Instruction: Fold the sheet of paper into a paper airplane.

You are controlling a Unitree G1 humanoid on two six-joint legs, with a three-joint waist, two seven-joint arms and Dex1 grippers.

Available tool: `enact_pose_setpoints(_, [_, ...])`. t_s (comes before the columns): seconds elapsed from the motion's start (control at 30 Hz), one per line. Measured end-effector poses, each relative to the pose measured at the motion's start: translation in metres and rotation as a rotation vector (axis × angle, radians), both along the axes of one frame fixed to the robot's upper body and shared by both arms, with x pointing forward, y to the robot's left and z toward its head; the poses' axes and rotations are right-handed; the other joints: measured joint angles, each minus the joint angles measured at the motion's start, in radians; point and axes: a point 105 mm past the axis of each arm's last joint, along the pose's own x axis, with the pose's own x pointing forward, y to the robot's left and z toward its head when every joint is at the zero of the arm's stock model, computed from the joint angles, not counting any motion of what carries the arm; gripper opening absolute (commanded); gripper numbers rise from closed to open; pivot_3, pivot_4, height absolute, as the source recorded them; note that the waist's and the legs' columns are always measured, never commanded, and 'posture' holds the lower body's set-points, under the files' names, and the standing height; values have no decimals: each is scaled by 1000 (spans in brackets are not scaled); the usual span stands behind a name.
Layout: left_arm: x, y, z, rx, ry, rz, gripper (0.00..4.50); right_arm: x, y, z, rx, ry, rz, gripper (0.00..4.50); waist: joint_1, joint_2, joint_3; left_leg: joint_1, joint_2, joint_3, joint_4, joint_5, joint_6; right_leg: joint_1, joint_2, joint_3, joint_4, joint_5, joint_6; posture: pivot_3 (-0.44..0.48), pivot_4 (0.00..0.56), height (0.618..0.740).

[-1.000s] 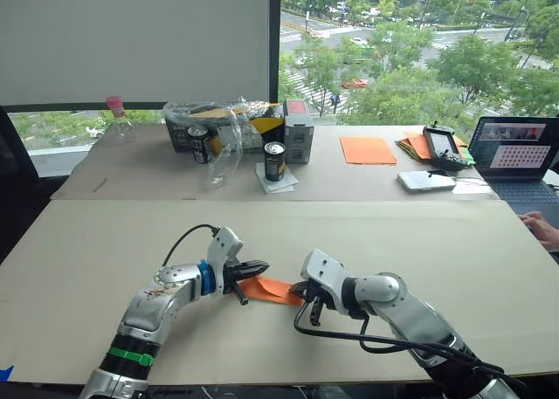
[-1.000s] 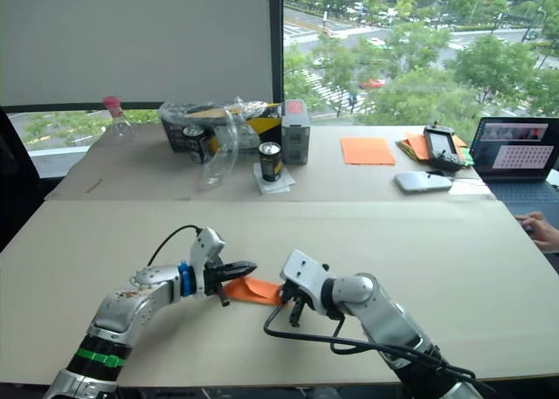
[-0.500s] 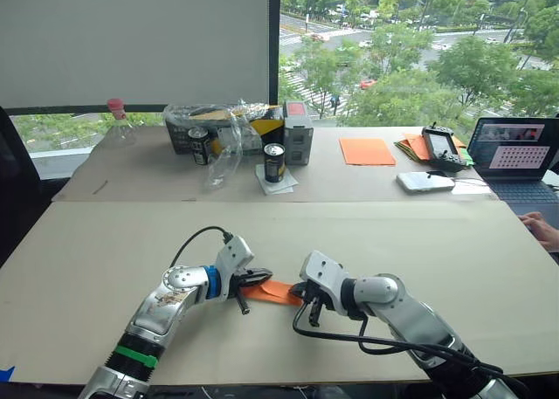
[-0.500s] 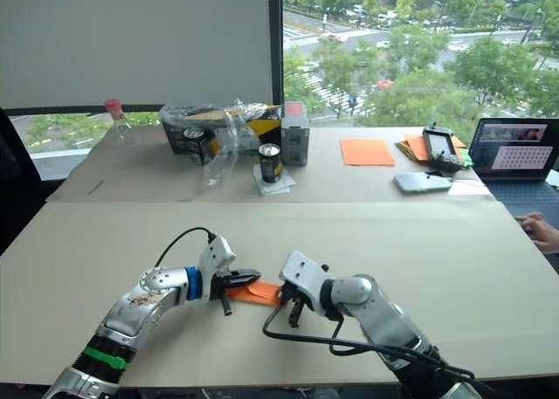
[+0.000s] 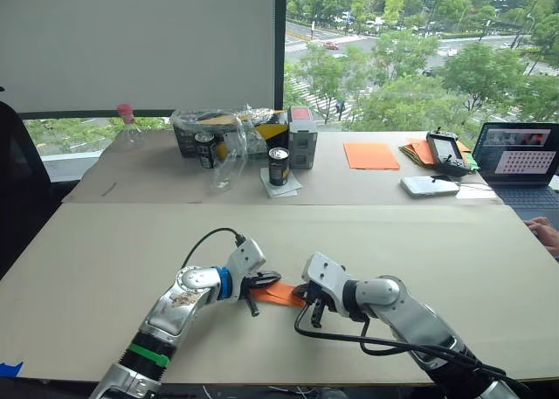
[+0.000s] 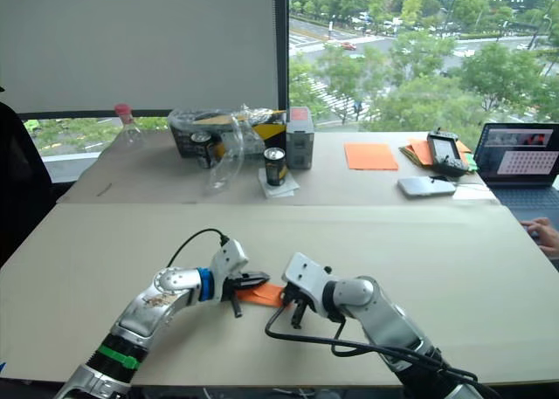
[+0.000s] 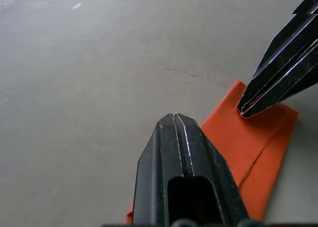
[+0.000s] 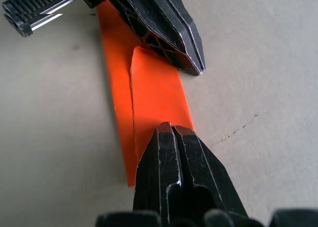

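Observation:
The sheet of paper [image 5: 284, 293] is a narrow folded bright-orange strip lying flat on the tan table [image 5: 105, 259], between my two grippers. My left gripper [image 5: 274, 278] is shut, and its fingers lie across the strip, the tip just past the strip's long edge. From the other side my right gripper [image 5: 302, 292] is shut too, its tip [image 7: 243, 111] touching the orange paper [image 7: 248, 142] near its corner. Neither has paper between its fingers. A lengthwise crease [image 8: 133, 113] runs along the strip.
On the far table stand a basket [image 5: 229, 128], cans [image 5: 278, 165], a bottle [image 5: 130, 128], a smooth orange sheet [image 5: 370, 155], a paper pile [image 5: 417, 148], a controller [image 5: 447, 150] and a laptop [image 5: 520, 159]. A person's hand [image 5: 546, 234] lies at the right edge.
The camera has shifted slightly. My left gripper has slid right along the orange strip toward the right gripper, covering more of it. The right gripper has stayed put.

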Motion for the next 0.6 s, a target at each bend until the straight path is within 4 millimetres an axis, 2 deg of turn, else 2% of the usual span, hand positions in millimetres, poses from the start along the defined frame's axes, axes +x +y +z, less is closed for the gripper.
enact_pose_setpoints(0.4, [2,-5,1,-5,19,-44,0,0,1,1,4,-4,1,24,-2,0,1,-3,0,-1,0,0,0,-2,0,0,0,0,0,0,150,715])
enact_pose_setpoints(0.53, [2,6,9,-133,91,20,0,-1,4,2,10,-4,11,24,-9,0,4,-6,0,-1,0,0,0,-5,1,-1,0,0,0,0,150,715])
enact_pose_setpoints(0.6, [7,22,20,-212,107,74,0,-1,4,4,12,-7,16,24,-10,-2,7,-9,1,-2,0,0,0,-9,1,-1,2,0,0,0,150,715])
